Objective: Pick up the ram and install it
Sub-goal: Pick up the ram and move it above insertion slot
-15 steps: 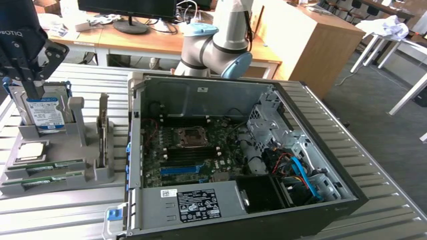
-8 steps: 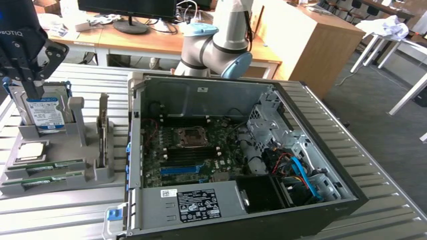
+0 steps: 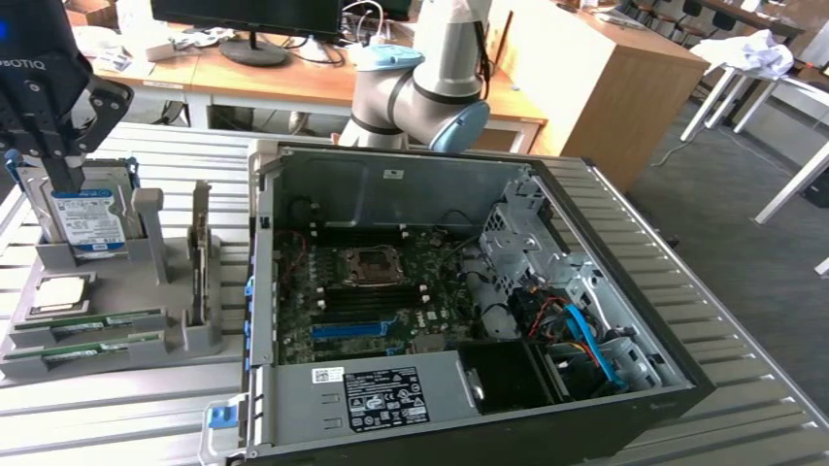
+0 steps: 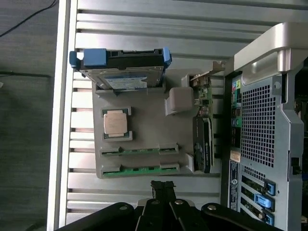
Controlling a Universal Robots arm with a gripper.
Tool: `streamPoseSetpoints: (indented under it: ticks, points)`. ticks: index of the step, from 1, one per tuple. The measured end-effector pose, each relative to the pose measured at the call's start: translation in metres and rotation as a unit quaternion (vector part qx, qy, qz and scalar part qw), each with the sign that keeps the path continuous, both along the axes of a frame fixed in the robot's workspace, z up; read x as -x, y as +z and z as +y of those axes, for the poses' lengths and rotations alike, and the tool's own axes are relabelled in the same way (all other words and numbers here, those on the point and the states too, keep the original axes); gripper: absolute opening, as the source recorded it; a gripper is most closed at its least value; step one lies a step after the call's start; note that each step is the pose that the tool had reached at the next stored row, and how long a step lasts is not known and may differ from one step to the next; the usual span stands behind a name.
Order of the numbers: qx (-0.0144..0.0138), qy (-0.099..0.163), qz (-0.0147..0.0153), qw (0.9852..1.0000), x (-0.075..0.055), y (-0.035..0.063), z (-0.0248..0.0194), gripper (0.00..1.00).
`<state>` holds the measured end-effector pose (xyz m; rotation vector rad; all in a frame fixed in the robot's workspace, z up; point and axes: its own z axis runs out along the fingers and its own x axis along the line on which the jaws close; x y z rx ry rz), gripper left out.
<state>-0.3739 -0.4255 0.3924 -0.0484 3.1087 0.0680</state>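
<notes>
Gripper point(image 4: 162, 185): jaws clenched together, empty, hovering over the tray point(image 4: 144, 120). Ram point(image 4: 139, 169): two green sticks seated in the tray's slots, beside the processor point(image 4: 115, 122). Open case point(image 3: 674, 388): just beside the tray.

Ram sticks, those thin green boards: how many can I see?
2. One ram stick lies in the gray holder beside the processor chip; the second ram stick lies alongside it at the holder's edge. Others may hide inside the computer case.
</notes>
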Motion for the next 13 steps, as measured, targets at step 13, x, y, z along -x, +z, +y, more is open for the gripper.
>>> streamPoseSetpoints:
  ticks: [13]
  points:
    - [0.0013, 0.032, 0.0000, 0.9995, 0.0001, 0.0000, 0.0000, 0.10]
